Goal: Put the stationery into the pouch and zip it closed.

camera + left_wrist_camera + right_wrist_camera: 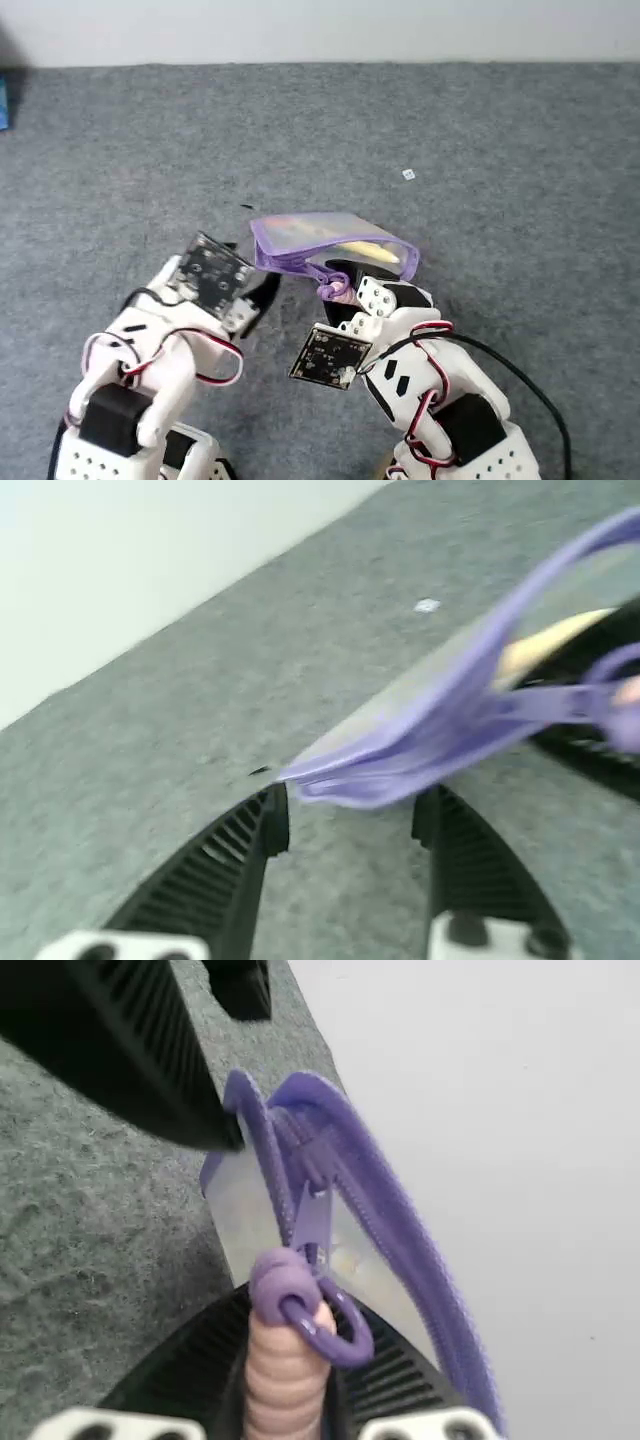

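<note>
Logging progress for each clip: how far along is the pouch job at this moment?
Done: a yellow item shows inside the purple pouch. In hand: the right gripper is shut on the pink zipper pull, and the left gripper sits open at a corner of the pouch. Left: the slider looks only partway along the edge, so zipping seems unfinished.
</note>
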